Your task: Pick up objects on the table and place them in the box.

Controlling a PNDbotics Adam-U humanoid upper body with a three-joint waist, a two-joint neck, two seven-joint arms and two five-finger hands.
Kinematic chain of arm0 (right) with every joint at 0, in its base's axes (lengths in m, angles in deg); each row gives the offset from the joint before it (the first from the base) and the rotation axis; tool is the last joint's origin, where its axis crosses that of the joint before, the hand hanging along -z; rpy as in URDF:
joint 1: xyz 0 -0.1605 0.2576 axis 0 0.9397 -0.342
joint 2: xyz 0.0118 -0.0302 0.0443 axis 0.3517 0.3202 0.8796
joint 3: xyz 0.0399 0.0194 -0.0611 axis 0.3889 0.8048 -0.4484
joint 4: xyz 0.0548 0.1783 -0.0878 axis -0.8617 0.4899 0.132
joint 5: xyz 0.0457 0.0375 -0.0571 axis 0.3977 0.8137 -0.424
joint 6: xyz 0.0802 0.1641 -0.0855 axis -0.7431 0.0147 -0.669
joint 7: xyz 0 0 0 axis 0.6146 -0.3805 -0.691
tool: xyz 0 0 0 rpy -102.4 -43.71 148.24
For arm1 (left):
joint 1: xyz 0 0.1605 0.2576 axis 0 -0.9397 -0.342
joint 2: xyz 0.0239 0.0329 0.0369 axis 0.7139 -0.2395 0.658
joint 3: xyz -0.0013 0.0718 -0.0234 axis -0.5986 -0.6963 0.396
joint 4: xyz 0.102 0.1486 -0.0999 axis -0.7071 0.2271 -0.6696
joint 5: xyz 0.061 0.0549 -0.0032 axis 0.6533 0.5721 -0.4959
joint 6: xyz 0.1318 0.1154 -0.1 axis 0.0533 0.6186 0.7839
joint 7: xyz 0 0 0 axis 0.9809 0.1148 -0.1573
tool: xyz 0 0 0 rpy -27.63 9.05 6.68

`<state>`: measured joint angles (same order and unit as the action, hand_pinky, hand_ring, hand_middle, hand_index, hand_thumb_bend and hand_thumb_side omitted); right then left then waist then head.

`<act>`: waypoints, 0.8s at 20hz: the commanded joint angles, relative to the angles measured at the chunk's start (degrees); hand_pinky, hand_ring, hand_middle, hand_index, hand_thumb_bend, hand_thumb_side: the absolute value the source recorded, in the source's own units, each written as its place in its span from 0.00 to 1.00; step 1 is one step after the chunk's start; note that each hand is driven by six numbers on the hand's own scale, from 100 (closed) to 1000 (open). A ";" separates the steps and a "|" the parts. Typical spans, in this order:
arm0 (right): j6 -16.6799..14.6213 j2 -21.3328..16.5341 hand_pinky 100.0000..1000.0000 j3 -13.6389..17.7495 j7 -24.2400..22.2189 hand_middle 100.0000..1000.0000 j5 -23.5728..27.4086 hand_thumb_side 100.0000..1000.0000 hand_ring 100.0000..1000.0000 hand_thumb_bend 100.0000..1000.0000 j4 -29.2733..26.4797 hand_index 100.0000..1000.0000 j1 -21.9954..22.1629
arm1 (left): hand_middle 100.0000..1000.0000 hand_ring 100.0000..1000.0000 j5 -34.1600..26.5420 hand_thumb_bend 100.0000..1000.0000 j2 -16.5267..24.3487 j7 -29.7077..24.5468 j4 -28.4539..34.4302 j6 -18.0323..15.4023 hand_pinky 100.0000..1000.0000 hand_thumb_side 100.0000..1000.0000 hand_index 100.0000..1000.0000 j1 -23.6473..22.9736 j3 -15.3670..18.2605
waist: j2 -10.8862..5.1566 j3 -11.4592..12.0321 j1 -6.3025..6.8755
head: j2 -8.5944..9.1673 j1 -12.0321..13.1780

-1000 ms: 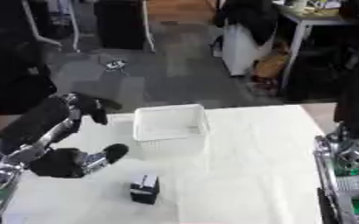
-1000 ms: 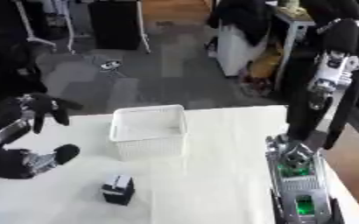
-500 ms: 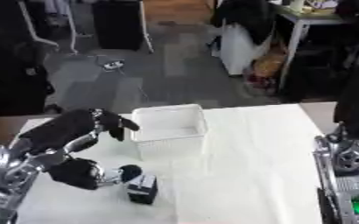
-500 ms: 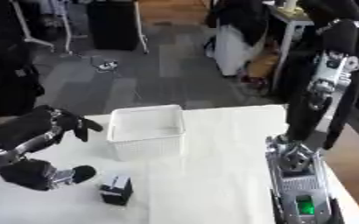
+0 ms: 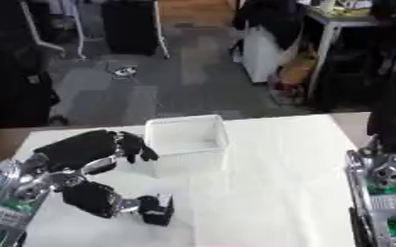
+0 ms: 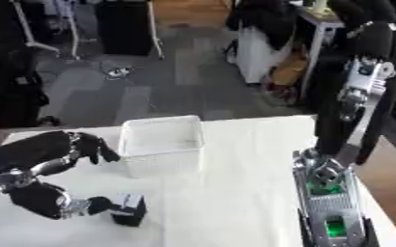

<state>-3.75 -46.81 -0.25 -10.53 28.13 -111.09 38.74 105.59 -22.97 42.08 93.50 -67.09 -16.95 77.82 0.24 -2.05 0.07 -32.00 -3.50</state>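
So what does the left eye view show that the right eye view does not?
Only the left eye view shows green parts on the left forearm. Only the right eye view shows a raised black and silver arm at the upper right. Both show the left hand with curled fingers above a small black object, the white box beside it, and the white table.
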 commanded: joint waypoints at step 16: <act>-0.14 -0.42 0.82 -0.03 -0.22 0.70 0.16 1.00 0.71 0.01 -0.46 0.80 -1.23 | 0.65 0.59 1.05 0.35 1.45 -10.45 -0.94 -0.01 0.35 0.88 0.82 1.38 -0.31 | -0.62 -0.27 0.17 | -0.11 0.56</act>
<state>-3.86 -46.81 -0.26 -10.65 28.14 -111.08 38.74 106.22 -22.97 32.67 92.28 -66.50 -16.83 77.44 0.24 -2.25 0.08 -32.17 -3.46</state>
